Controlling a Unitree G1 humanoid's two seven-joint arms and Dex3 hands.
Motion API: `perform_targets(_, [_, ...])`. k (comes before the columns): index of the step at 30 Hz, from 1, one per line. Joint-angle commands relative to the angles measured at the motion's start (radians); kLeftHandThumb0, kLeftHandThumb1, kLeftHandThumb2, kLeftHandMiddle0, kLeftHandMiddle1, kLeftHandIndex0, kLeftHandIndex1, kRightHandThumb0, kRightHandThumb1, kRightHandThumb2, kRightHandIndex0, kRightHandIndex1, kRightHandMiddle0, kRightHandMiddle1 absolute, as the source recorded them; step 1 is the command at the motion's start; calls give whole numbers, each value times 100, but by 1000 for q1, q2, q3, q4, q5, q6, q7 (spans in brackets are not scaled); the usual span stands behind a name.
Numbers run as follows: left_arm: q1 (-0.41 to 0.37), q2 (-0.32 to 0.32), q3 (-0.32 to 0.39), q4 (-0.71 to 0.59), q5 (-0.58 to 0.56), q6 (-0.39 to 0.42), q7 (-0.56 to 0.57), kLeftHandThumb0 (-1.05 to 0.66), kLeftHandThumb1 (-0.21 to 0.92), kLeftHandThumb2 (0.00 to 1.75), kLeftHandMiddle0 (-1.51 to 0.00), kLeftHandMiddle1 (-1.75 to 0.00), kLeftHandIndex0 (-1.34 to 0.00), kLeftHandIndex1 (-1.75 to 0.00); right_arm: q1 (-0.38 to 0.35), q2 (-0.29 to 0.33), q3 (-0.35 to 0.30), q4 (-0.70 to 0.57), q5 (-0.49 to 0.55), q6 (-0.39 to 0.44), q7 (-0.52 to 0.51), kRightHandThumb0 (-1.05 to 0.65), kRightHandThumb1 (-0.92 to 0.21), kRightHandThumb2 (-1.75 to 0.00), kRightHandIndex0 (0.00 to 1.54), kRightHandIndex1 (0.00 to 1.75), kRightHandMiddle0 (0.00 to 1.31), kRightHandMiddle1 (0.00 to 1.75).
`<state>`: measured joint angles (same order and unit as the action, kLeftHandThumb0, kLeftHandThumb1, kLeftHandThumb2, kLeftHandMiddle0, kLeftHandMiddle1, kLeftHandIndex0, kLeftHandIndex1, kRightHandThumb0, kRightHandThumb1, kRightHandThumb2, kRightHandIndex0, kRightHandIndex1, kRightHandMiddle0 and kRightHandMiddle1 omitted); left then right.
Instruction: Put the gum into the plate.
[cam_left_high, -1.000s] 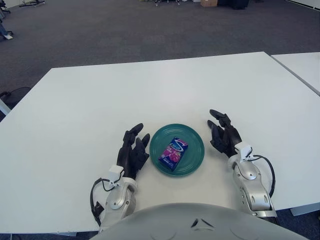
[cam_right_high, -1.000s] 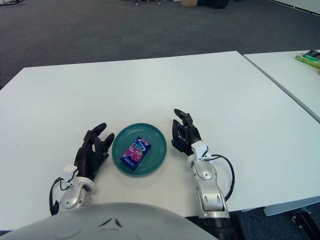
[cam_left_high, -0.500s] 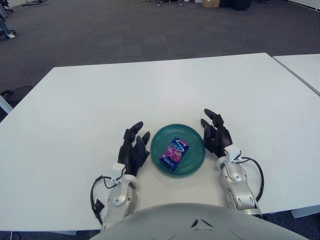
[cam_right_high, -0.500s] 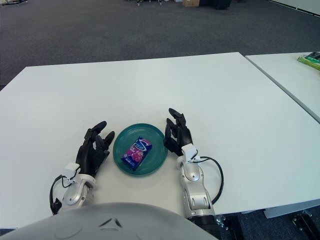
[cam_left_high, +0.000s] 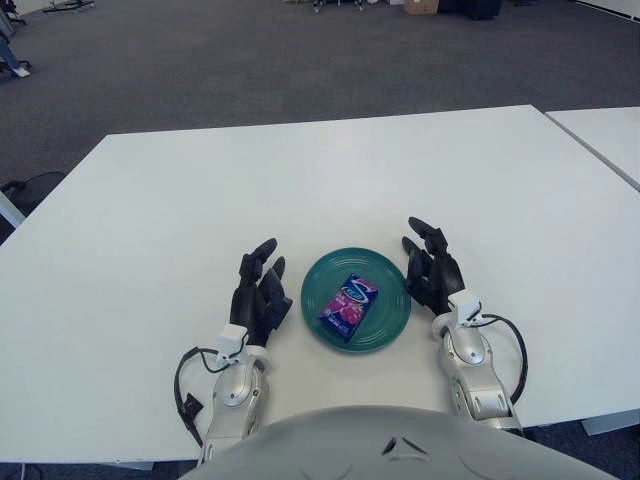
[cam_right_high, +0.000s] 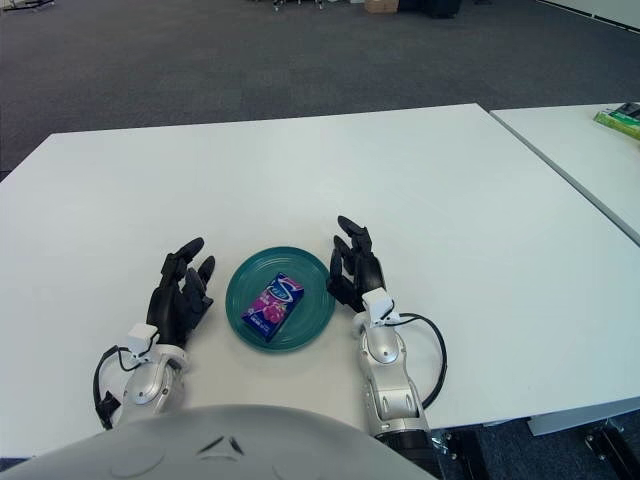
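A purple and blue gum pack (cam_left_high: 347, 305) lies flat inside the round green plate (cam_left_high: 385, 272) near the front of the white table. My left hand (cam_left_high: 258, 290) is just left of the plate, fingers spread and holding nothing. My right hand (cam_left_high: 430, 268) is at the plate's right rim, fingers relaxed and also holding nothing. Neither hand touches the gum.
The white table (cam_left_high: 300, 180) stretches far beyond the plate. A second white table (cam_right_high: 590, 150) stands to the right across a narrow gap, with a green item (cam_right_high: 620, 118) on its far edge. Dark carpet lies behind.
My right hand moved left to the plate's rim in the first half second and then stayed. My left hand shifted slightly left, away from the plate. The gum and plate stayed put.
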<state>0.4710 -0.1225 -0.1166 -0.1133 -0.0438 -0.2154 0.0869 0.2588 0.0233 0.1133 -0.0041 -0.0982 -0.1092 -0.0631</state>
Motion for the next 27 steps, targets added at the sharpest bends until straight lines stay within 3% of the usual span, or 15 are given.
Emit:
perform_targets(1, [1,0,19,55,7,19,11,-85,92,91,-42,0,-10,-70,52,2,-3,47,0,54,-3,-79,-92,-94,39,0,0,57])
perform_targets(8, [-22,-8,35,85,18,4,20,-85,92,91,-40,0,-9,-69,52,7,0,45,-4,56,-10,-78,-92,-93,40,1,0,58])
perform_targets(16, [-11,-19,23,29,28,20,34,-80,92,89,-37,0,-6,-67,67,7,0,24,2,57,-5,-78,-92,-93,42,1,0,59])
perform_targets(27, [-21,-7,1,56,28,15,6,-76,92,94,-32,0,-2,-65,84,-8,8,-32,-17,109,5,-78,-92,-94,36,0,0,60])
